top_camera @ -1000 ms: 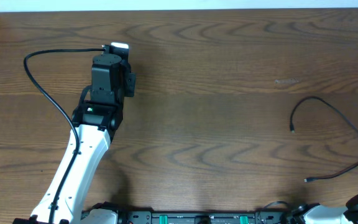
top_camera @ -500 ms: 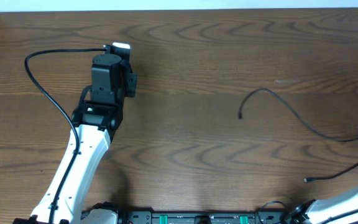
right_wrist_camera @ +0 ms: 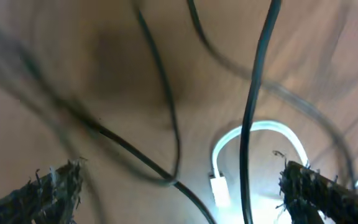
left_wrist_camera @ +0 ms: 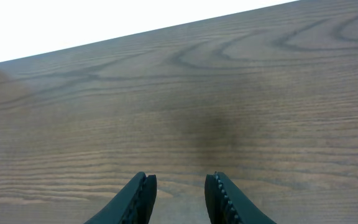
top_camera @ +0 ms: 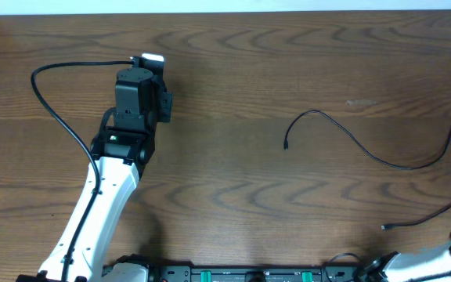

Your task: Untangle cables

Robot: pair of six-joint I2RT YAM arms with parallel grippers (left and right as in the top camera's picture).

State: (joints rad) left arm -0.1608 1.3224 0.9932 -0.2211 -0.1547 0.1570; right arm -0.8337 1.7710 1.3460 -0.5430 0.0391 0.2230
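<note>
You get thin, limp, light cables point(top_camera: 317, 112): they trail and snag, so pinch near plug point(top_camera: 286, 145). Overhead: two black cords, right side of bench point(top_camera: 249, 78). Right wrist view: one white cord point(right_wrist_camera: 218, 188), black strands too blurred to count. Right claw point(right_wrist_camera: 180, 171) wide open, empty. Left claw point(left_wrist_camera: 180, 190) partly open, empty

No text, label, brand, number or sign can be read anywhere, not on the table point(top_camera: 249, 78), the cables point(top_camera: 317, 113) or the robot arm point(top_camera: 104, 188).
</note>
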